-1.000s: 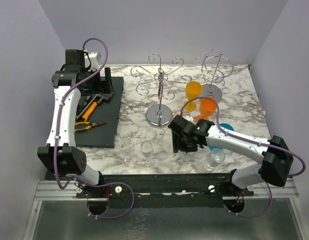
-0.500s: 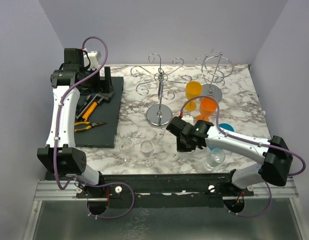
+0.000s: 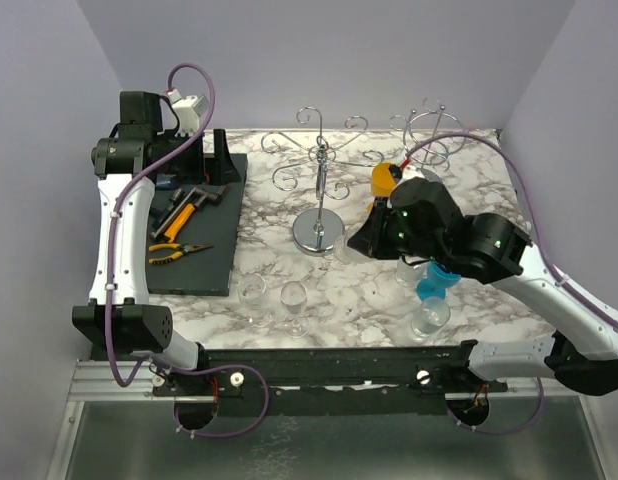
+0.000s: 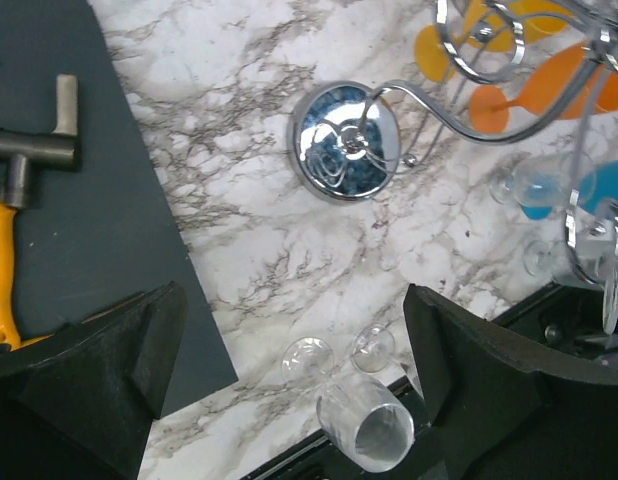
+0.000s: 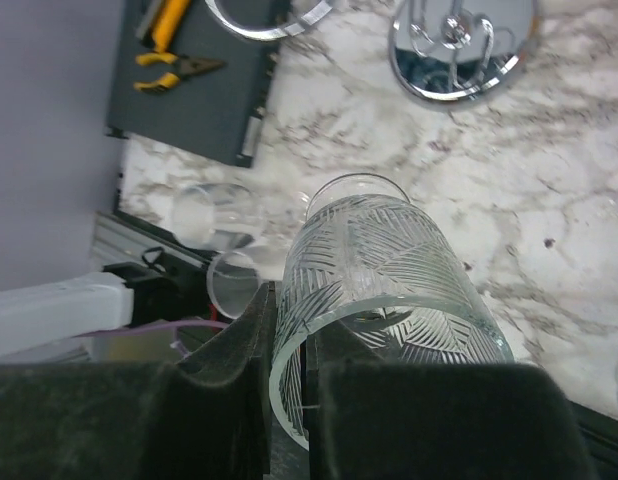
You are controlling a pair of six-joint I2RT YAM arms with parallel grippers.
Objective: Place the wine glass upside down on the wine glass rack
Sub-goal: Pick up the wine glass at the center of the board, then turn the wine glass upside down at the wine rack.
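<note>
My right gripper point(image 5: 292, 345) is shut on the rim of a clear wine glass point(image 5: 374, 270) with a cut pattern; one finger is inside the bowl, the other outside. The glass is off the table and tilted, and its stem is hidden. From above, the right gripper point(image 3: 361, 240) hangs just right of the chrome wine glass rack point(image 3: 318, 190), whose round base point(image 5: 459, 45) shows beyond the glass. My left gripper point(image 3: 204, 165) stands open and empty over the dark mat at the back left. The left gripper point(image 4: 294, 355) looks down on the rack base point(image 4: 346, 142).
Two clear wine glasses point(image 3: 252, 290) point(image 3: 294, 298) stand near the front edge. Orange glasses point(image 3: 387, 180), a blue one point(image 3: 439, 275) and two more clear glasses point(image 3: 429, 318) stand on the right. A second chrome rack point(image 3: 429, 150) is at the back right. Pliers point(image 3: 179, 250) lie on the dark mat point(image 3: 194, 270).
My right gripper shut on the patterned glass's rim near the front, lifted it off the table and carried it back toward the rack. The left arm barely moved.
</note>
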